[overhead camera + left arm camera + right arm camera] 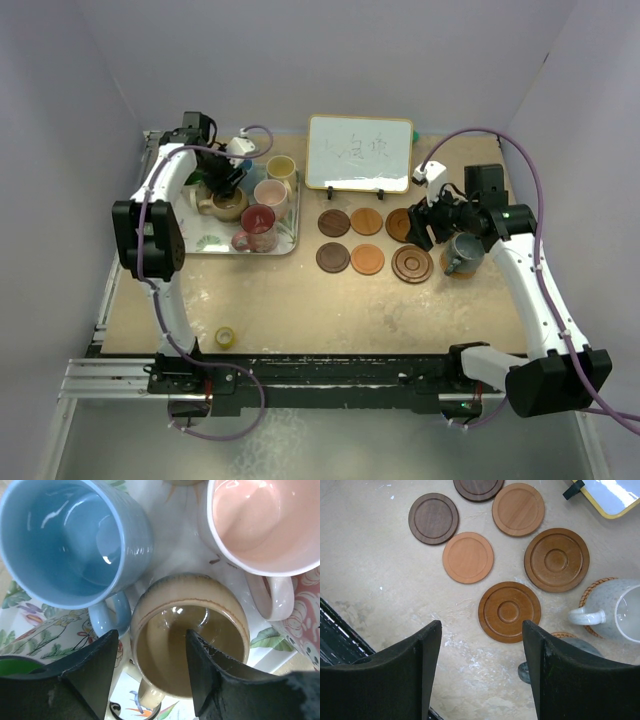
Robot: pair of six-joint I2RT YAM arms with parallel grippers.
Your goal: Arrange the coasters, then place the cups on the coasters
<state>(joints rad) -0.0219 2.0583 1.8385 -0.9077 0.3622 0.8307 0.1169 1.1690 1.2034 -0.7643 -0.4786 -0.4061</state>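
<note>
Left gripper (152,632) points down at a tilt over the leaf-patterned tray (30,630), which lies left of the whiteboard (360,152). Its dark wedge fingers are spread astride the wall of the glossy tan mug (165,655), one inside the bowl and one outside by the handle, not yet pinching. A light blue mug (65,540) and a pink mug (265,525) crowd beside it. The left arm reaches far forward with its wrist bent down.

Right gripper (481,625) hangs spread and empty over six smooth round wooden coasters (468,557), two of them ringed, in front of the whiteboard. To their right, a speckled grey mug (615,605) sits on a woven coaster (595,585).
</note>
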